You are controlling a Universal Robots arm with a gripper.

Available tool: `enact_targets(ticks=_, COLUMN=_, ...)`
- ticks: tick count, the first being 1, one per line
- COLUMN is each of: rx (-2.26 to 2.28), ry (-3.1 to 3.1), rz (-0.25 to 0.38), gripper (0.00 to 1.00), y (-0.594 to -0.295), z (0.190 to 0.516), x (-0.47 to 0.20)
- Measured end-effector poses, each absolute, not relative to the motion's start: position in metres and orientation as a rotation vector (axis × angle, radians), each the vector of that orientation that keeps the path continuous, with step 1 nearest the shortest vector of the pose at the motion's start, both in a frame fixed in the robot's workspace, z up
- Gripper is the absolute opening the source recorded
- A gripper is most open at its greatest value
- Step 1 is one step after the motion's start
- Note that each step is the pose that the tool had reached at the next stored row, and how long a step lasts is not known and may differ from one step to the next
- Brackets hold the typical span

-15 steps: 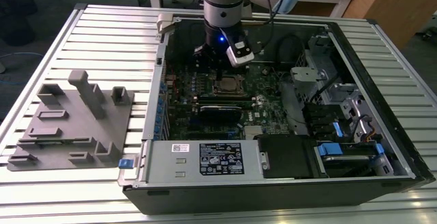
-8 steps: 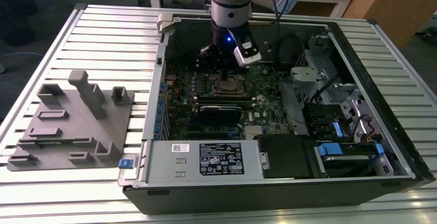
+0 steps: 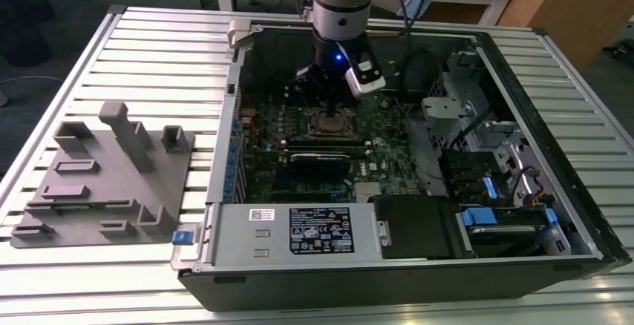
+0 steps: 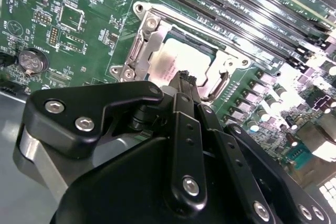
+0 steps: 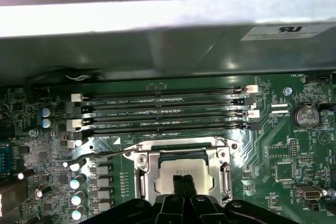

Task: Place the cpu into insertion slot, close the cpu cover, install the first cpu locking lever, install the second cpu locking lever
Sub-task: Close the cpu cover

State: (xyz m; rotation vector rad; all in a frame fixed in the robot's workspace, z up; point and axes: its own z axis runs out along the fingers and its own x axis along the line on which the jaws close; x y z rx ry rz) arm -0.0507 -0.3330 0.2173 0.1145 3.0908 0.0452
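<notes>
Since the cpu (image 5: pixel 173 169) sits in the insertion slot (image 3: pixel 333 126) with the cpu cover (image 5: pixel 143 178) down around it, the closed, empty pincer (image 5: pixel 184 180) hovers directly above.

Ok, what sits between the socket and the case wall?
Long black memory slots run across the green board between socket and case wall, in the first wrist view.

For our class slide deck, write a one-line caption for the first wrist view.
Shut gripper over the cpu seated in the insertion slot, beside the memory slots.
</notes>
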Motion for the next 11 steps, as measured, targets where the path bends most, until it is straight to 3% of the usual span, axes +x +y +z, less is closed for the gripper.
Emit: enact_targets(ticks=11, rx=0.115, ry=3.091, rz=0.045, gripper=0.11, y=-0.3409, z=0.2173, x=-0.0505)
